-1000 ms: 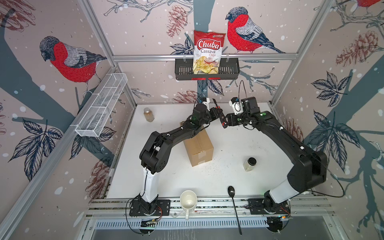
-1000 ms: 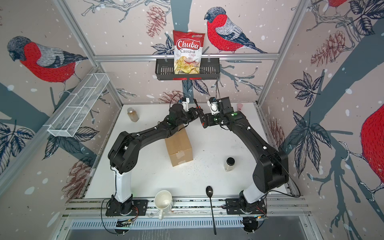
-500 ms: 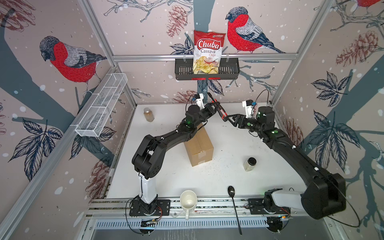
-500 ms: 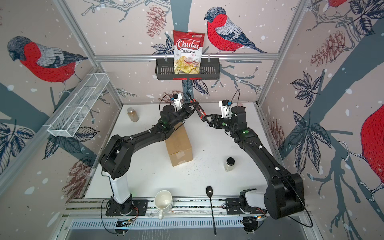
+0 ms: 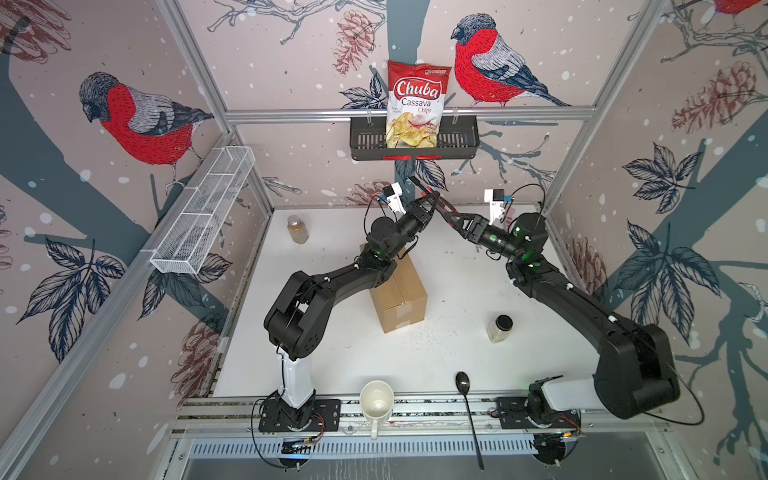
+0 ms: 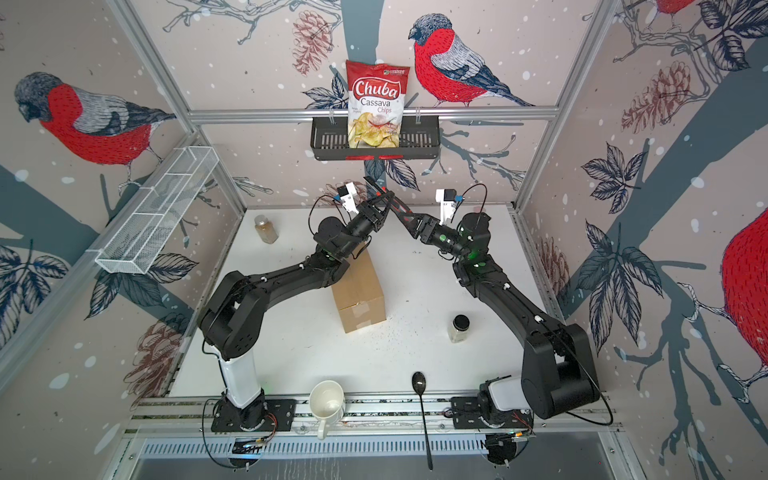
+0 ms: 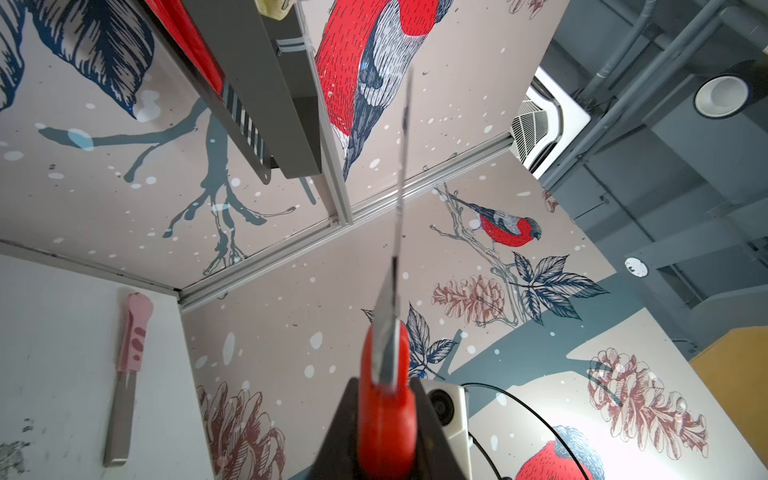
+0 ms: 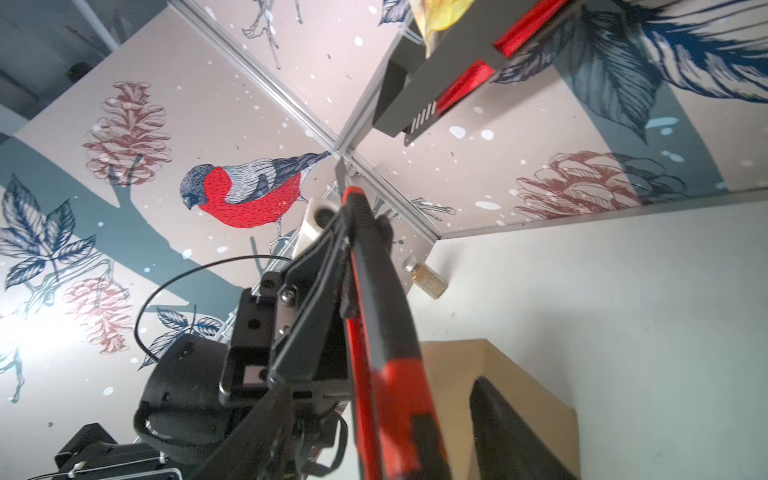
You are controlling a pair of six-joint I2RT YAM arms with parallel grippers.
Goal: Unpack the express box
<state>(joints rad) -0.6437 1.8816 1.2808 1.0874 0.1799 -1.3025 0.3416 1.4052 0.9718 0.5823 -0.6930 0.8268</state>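
While the express box (image 5: 401, 295) sits shut on the counter (image 5: 457, 291) under the left arm (image 5: 332, 282), your left end effector (image 5: 428, 199) clamps the utility knife (image 7: 387, 415); the right end effector (image 5: 455, 217) stands apart around its handle. Carton: stiff, likely light; brace its sides.

The express box (image 5: 401, 297) is a plain brown cardboard carton, flaps closed, with clear tape on its seams. It rests flat, well behind the white mug (image 5: 376, 401).
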